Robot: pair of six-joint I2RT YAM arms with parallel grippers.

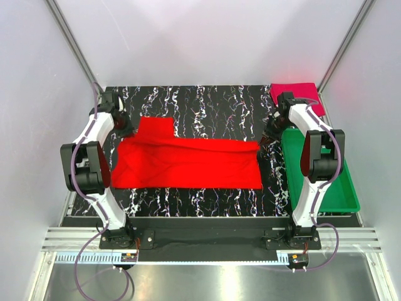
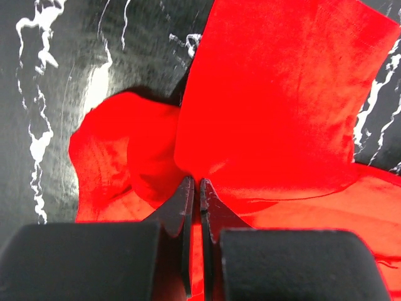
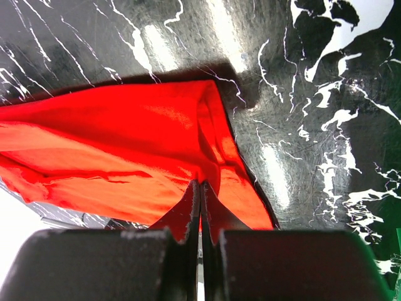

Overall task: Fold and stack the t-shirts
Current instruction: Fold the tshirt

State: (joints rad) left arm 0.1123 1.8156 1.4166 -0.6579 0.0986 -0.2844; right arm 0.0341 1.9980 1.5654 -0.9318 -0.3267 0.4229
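The bright red t-shirt (image 1: pixel 188 164) lies stretched across the middle of the black marbled table, one sleeve pointing to the back. My left gripper (image 1: pixel 125 130) is shut on the shirt's left edge; in the left wrist view the red cloth (image 2: pixel 282 94) bunches at the closed fingertips (image 2: pixel 195 183). My right gripper (image 1: pixel 265 142) is shut on the shirt's right edge; in the right wrist view the cloth (image 3: pixel 125 150) is pinched and lifted at my gripper (image 3: pixel 200 185). The darker pinkish-crimson t-shirt (image 1: pixel 293 91) lies folded at the back right corner, partly behind the right arm.
A green plastic tray (image 1: pixel 329 188) stands along the right side of the table, next to the right arm. The black marbled table (image 1: pixel 207 100) is bounded by white walls at the back and sides.
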